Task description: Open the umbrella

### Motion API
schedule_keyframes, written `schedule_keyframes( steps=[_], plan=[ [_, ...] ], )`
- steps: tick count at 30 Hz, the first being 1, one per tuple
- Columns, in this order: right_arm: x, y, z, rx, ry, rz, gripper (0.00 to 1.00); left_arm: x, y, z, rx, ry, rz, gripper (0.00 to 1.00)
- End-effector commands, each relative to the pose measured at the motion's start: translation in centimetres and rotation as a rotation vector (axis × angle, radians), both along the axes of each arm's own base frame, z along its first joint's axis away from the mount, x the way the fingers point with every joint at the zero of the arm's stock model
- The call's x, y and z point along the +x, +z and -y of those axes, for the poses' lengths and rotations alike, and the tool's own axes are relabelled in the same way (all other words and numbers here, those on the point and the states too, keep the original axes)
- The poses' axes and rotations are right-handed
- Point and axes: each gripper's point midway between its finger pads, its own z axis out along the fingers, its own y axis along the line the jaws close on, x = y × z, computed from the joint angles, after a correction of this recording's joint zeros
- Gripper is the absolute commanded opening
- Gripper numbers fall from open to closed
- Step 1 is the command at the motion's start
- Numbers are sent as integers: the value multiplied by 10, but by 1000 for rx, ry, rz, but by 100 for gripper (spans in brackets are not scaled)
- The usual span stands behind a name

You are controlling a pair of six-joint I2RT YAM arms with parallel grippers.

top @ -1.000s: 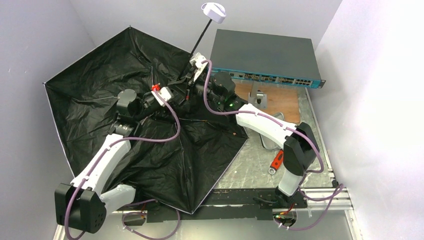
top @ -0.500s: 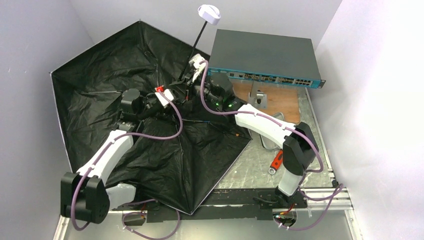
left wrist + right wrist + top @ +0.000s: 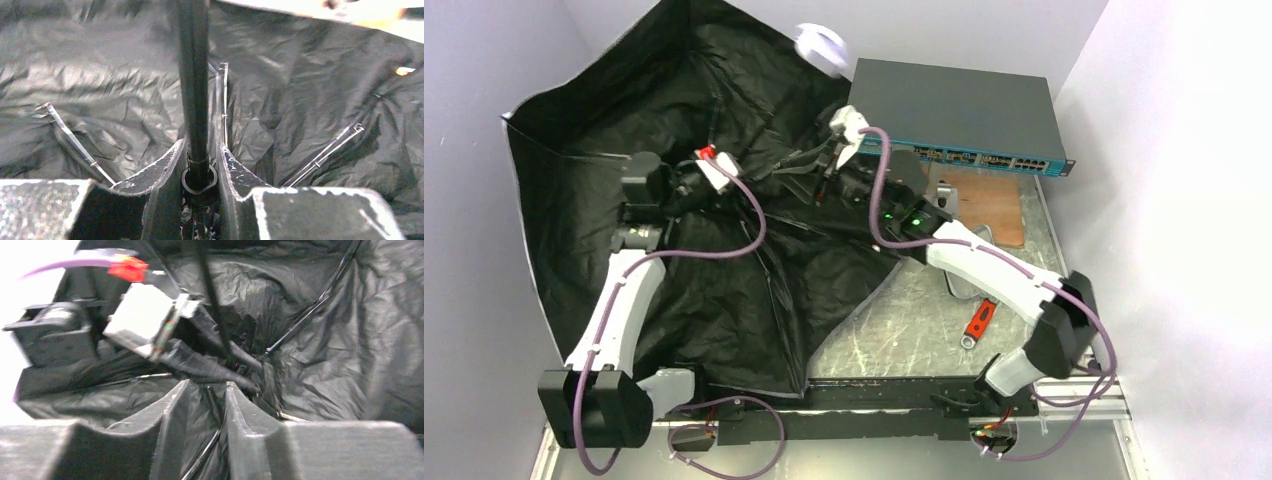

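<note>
The umbrella's black canopy (image 3: 614, 130) is spread wide over the left half and leans up against the back left walls. Its thin black shaft (image 3: 194, 75) rises from the hub to the small pale handle (image 3: 822, 45), which is blurred. My left gripper (image 3: 201, 145) is shut on the shaft at a round black collar; from above, the left gripper (image 3: 759, 172) sits at the canopy's centre. My right gripper (image 3: 207, 384) stands slightly open over the fabric beside the hub, nothing in its gap; in the top view the right gripper (image 3: 822, 165) faces the left one.
A dark grey flat box with a teal front (image 3: 954, 100) stands at the back right, close to the handle. A wooden board (image 3: 994, 205) and a red-handled tool (image 3: 979, 318) lie on the metal table (image 3: 924, 330). Walls close in on three sides.
The canopy has swung up toward the back left walls and the handle has moved left. My right jaws have parted and let go of the shaft. Both arms have shifted.
</note>
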Motion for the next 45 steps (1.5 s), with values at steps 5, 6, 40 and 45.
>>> schedule_keyframes(
  steps=[5, 6, 40, 45],
  plan=[
    [-53, 57, 37, 64, 94, 158, 56, 4, 72, -49, 137, 155, 198, 0],
    [-55, 53, 39, 52, 92, 156, 58, 1, 78, -51, 168, 153, 234, 0],
    [-45, 41, 139, -254, 110, -410, 79, -59, 102, -60, 882, -69, 812, 0],
    [-84, 37, 94, -322, 280, -415, 79, -60, 102, -63, 902, -50, 818, 0]
  ],
)
